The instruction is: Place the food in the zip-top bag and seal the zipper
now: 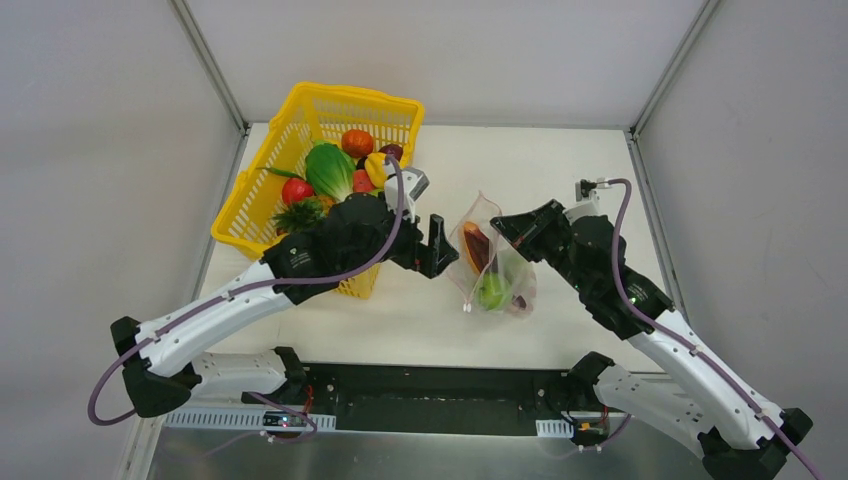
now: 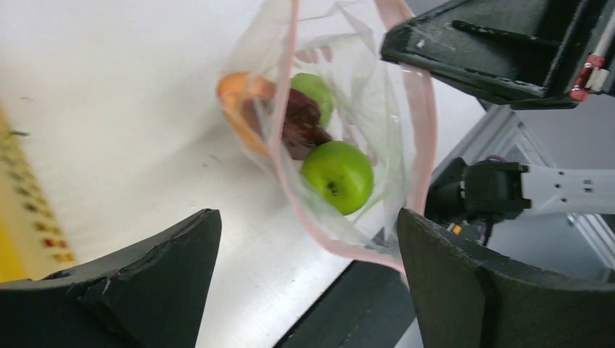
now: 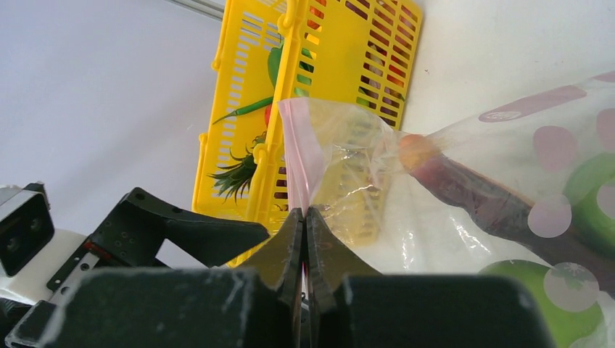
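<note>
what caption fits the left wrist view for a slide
Open left tool faces the open zip-top bag holding a green apple.

In the top view, you find the basket in the upper left, on the table, with loose food inside it. The zip-top bag lies just right of centre, apart from the basket, with an apple in its lower end. The left gripper sits just left of the bag, the right gripper at its upper right edge.
</note>
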{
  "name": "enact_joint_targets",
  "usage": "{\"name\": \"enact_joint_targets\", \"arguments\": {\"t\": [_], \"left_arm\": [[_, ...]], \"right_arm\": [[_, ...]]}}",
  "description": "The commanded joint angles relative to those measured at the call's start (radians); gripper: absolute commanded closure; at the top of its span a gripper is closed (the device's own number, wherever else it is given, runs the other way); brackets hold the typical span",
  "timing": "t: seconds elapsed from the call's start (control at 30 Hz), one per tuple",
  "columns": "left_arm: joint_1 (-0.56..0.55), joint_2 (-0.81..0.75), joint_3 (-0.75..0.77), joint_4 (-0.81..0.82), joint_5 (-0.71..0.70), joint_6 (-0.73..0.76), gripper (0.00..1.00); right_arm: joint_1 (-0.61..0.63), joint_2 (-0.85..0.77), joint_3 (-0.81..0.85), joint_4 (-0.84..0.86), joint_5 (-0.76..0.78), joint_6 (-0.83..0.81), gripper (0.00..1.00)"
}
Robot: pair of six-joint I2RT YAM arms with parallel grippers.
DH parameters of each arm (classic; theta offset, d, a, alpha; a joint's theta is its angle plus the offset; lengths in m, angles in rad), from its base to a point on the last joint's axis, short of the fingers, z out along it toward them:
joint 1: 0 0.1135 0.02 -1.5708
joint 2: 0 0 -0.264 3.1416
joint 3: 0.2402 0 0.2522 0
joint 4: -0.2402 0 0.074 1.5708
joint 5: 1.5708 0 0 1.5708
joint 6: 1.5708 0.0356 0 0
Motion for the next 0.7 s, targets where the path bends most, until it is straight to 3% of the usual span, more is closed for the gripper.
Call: {"name": "enact_joint_targets", "arguments": {"t": [0.0, 0.2, 0.43, 0.67], "left_arm": [[-0.007, -0.085, 0.061, -0.151, -0.202, 0.084, 0.05], [0.039, -0.168, 0.066, -0.291, -0.400, 0.128, 0.01], [0.293, -0.216, 0.053, -0.385, -0.277, 0.130, 0.01], [0.479, -0.120, 0.082, -0.435, -0.104, 0.187, 0.01]], "right_arm": [[-0.004, -0.011, -0.015, 0.016, -0.006, -0.024, 0.98], [-0.002, 0.002, -0.029, 0.006, -0.018, -0.039, 0.98], [-0.002, 0.010, -0.028, -0.002, -0.022, -0.065, 0.99], [-0.002, 0.009, -0.026, -0.004, -0.017, -0.072, 0.98]]}}
